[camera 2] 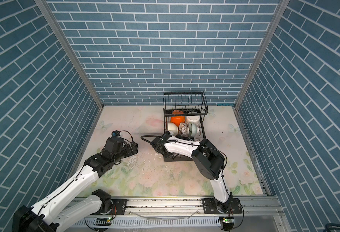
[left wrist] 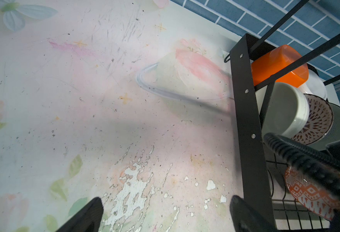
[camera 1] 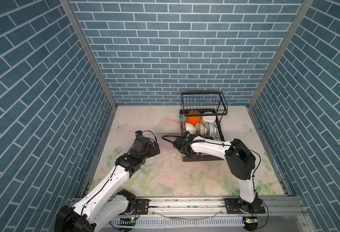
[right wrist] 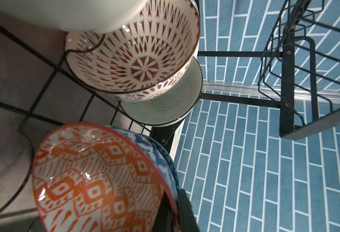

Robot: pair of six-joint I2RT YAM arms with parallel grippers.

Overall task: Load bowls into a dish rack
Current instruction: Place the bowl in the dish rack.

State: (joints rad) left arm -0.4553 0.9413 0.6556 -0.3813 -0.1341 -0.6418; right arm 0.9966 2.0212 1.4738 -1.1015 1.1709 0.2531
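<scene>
Where the black wire dish rack [camera 1: 205, 114] stands right of centre in a top view, its lower tray holds plain and patterned bowls [camera 1: 193, 120] crowded together. Inside it, the right gripper [right wrist: 174, 211] pinches an orange-patterned bowl [right wrist: 96, 180] by the rim; the left gripper [left wrist: 166, 211] has its jaws spread over the floral table [left wrist: 84, 100].

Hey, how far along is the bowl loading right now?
Looks nearly done. At least five bowls sit in the dish rack, including the orange bowl. The right hand is shut on the rim of an orange-patterned bowl inside the rack, not yet released. The left hand is open and empty. No bowl shows on the table.
</scene>
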